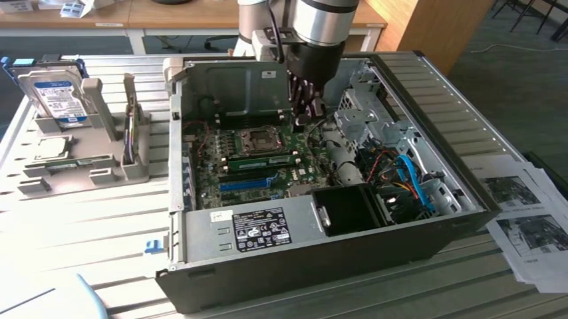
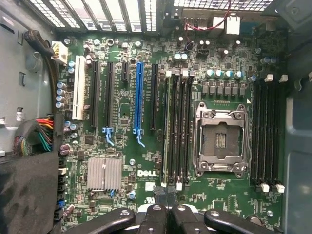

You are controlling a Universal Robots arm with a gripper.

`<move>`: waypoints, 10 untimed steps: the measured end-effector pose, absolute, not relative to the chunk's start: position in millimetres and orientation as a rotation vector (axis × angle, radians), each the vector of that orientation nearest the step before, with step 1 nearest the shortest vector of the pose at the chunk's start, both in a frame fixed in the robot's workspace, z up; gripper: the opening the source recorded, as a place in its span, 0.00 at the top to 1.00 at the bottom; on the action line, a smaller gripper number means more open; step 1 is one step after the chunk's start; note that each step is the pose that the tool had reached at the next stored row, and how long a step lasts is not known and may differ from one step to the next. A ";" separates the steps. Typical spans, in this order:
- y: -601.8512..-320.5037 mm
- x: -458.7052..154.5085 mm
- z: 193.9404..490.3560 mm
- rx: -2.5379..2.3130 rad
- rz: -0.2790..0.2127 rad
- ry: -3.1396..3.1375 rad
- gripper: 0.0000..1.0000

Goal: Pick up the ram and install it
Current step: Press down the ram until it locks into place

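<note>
The ram [image 1: 266, 161] is a thin green strip standing in one of the black slots beside the CPU socket [image 1: 260, 138], inside the open computer case [image 1: 293, 266]. The wrist view shows the ram [image 2: 168, 131] edge-on in the slot farthest from the socket [image 2: 219, 141]. My gripper [image 1: 304, 123] hangs from the arm over the motherboard, near one end of the slots and apart from the strip's middle. Its black fingers [image 2: 155, 214] are pressed together, and the gripper [image 2: 168, 192] is shut with nothing visibly between them.
A long blue slot [image 1: 247, 183] lies beside the ram slots. A black fan shroud [image 1: 350, 209] and loose cables [image 1: 400, 179] fill the case's near right. A hard drive [image 1: 55, 96] stands in a grey holder on the exterior view's left. Papers [image 1: 528, 212] lie on the right.
</note>
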State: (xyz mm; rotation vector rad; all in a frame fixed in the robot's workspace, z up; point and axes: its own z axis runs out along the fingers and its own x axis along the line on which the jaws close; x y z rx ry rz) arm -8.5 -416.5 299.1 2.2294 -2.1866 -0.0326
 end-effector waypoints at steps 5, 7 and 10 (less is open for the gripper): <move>-416.5 -8.5 296.5 2.229 -0.033 -2.187 0.91; -416.4 -8.5 295.5 2.229 -0.033 -2.187 0.91; -416.5 -8.5 294.1 2.229 -0.033 -2.187 0.91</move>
